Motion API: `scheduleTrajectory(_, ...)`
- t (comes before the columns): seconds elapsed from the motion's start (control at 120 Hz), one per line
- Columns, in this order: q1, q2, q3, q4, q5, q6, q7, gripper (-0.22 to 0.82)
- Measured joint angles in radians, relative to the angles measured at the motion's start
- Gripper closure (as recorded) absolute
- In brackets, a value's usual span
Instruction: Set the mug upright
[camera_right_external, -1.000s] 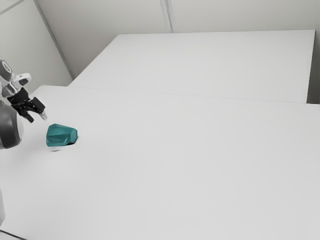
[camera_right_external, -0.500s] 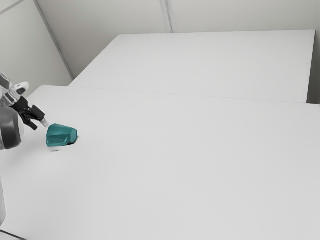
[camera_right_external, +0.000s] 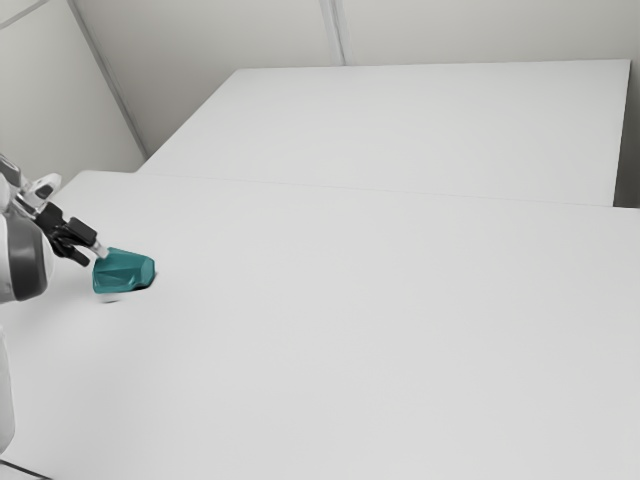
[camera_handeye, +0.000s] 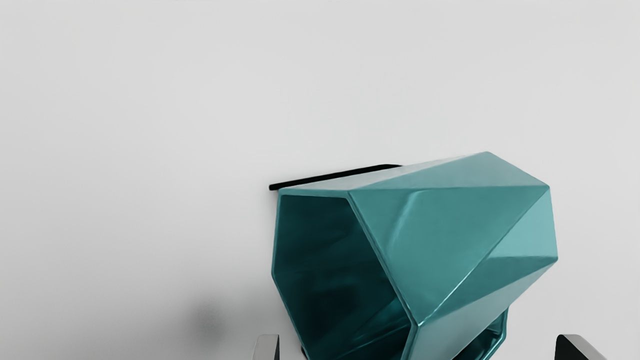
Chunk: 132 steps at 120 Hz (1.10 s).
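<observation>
Seeing, in the exterior view, an arm (camera_right_external: 26, 260) cut off by the exterior view's left edge, and beyond it the gripper (camera_right_external: 93, 256) just beside the teal mug (camera_right_external: 125, 270). Can't tell whether touching. Can't look into the mouth from here; can see the faceted flank and narrower end, lying sideways on the white table (camera_right_external: 350, 330).

In the wrist view, losing part of the mug and most of the fingers (camera_handeye: 266, 348) to the frame's edge. Can call the hand released, with fingertips wide apart. Can look into a dark, angular mouth, past thin rim and glossy facets. Can't name surely a teal loop (camera_handeye: 496, 336) half hidden behind the body, nor a black strip (camera_handeye: 335, 176) beside the rim.
</observation>
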Motion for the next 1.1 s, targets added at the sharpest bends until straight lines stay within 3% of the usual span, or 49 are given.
scheduleTrajectory(1.1,0.006,0.062,0.0,-0.047,-0.253,-0.071,0.106,0.0)
